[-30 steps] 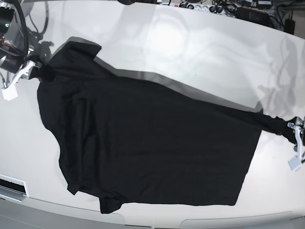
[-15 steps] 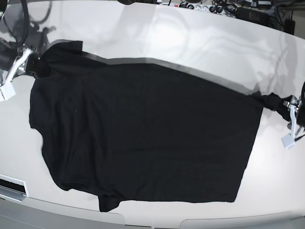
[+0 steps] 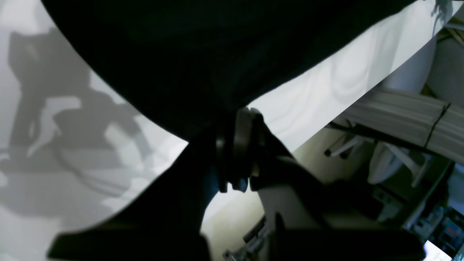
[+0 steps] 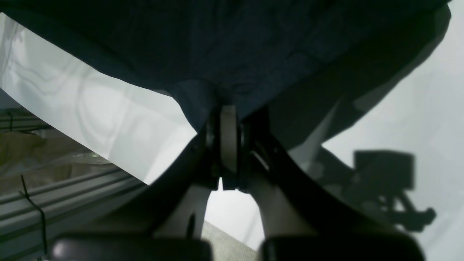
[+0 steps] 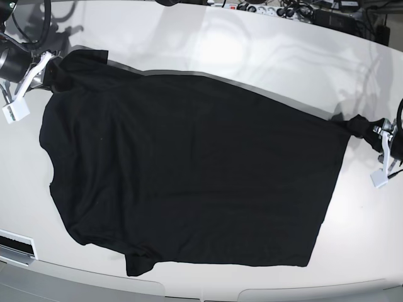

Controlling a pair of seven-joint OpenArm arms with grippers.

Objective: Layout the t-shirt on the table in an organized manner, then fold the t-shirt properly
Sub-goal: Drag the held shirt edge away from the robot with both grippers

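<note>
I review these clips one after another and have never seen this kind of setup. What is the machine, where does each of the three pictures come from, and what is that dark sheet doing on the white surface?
It is a robot with two arms, each ending in a two-fingered clamp. The wide picture looks down from a fixed camera; the two dark close-ups come from cameras on the wrists, looking along each clamp. On the glossy white table lies a plain black short-sleeved t-shirt, spread almost flat. The right gripper, on the wide picture's left, is shut on one far corner of the cloth; the left gripper, on its right, is shut on the opposite far corner. Cables and gear sit beyond the table's far edge.
</note>
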